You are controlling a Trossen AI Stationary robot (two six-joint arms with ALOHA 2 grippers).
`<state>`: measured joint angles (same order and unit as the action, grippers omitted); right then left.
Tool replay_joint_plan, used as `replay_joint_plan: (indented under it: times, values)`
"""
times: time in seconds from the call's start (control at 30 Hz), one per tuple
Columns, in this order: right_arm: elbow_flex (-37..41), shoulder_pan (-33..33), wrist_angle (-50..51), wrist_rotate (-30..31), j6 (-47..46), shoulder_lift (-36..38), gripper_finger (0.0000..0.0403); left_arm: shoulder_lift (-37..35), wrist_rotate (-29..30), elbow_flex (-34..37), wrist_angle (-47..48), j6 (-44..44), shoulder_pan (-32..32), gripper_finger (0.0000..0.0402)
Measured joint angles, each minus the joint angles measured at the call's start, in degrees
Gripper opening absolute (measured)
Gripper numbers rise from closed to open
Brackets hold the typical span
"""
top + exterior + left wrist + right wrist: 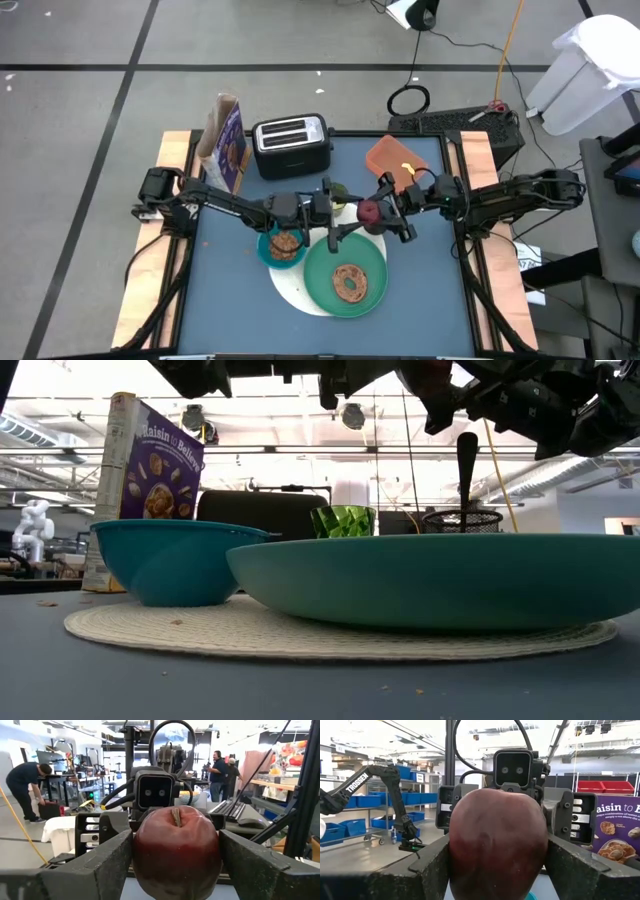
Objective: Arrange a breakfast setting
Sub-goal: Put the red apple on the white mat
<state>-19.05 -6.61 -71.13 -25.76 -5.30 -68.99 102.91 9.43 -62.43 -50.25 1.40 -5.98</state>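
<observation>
Between both wrists' fingers [100, 870], dark-red fruit [176, 851].

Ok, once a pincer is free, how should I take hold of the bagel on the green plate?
The left pincer and right pincer both clasp the dark-red fruit above the table. The bagel lies flat in the green plate, hole up: probably best to come straight down and pinch one side of the ring, one finger in the hole.

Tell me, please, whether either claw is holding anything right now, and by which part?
Both hold the dark-red fruit above the table: the left claw and the right claw each press its opposite sides, facing each other mid-handover.
</observation>
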Motion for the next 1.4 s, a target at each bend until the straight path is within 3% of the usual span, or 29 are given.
replay_joint_plan:
  times: [0.2, 0.97, 1.4]
  values:
    - [0.0, 0.0, 0.0, 0.0, 0.0, 0.0, 0.0272, -0.1, -0.2, 0.0, 0.7, 0.0, 0.0, 0.0250]
    - [0.1, 0.0, -0.1, 0.2, 1.4, 0.1, 0.0289, -0.1, -0.4, 0.0, 0.4, 0.0, 0.0, 0.0244]
    - [0.1, 0.0, 0.3, 0.0, 1.7, 0.1, 0.0375, -1.1, -0.3, 0.0, -0.5, -0.3, 0.0, 0.0244]
